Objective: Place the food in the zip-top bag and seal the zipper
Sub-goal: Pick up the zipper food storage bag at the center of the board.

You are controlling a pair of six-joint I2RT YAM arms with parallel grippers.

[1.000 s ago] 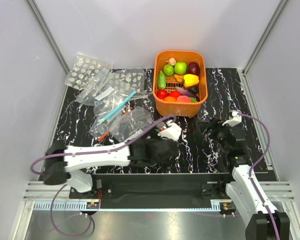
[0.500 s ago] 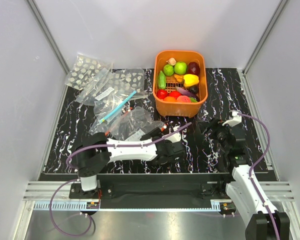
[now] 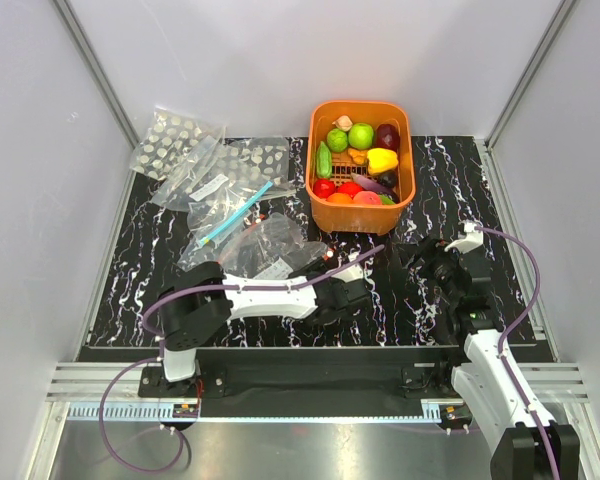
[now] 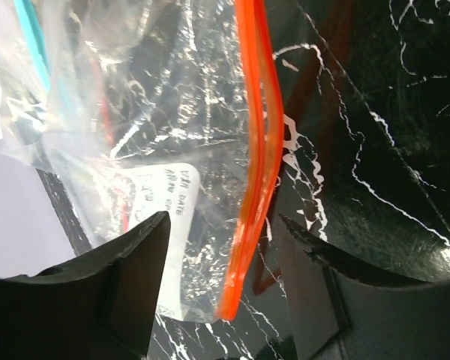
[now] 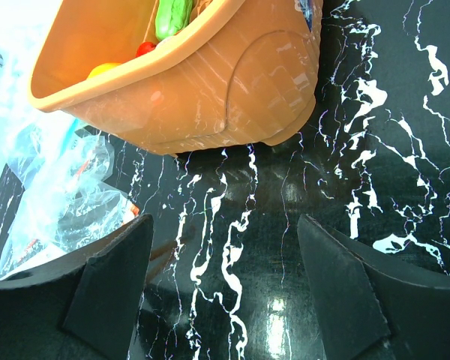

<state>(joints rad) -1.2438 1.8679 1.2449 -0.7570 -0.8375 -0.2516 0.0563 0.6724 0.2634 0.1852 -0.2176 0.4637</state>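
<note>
While the left gripper (image 4: pixel 223 225) hangs low with its two dark, matte fingers spread apart, the zip-top bag (image 4: pixel 180 127) lies just ahead of them, a soft, crinkled clear film full of glare. Its zipper (image 4: pixel 259 150), a thin glossy red-orange strip, runs away from the gripper in a slight bow. The strip's near end falls in the gap, closer to the right-hand finger. Whether either finger touches the plastic cannot be told, nor whether the mouth is sealed. A white printed label (image 4: pixel 165 195) shows through the film by the left-hand finger, its writing too blurred to read. Farther ahead and to the left, the light blue strip (image 4: pixel 30 30) of another bag is cut off by the frame edge.

The right gripper (image 5: pixel 225 225) likewise has its fingers wide apart, with only the black, white-veined table (image 5: pixel 375 112) between them. Ahead of it and slightly left stands the orange plastic basket (image 5: pixel 210 82), faintly ribbed and round-cornered. The food (image 3: pixel 360 160) sits inside it as smooth, shiny pieces in green, yellow, red, orange and dark purple. From the right wrist, the basket wall hides nearly all of them.
</note>
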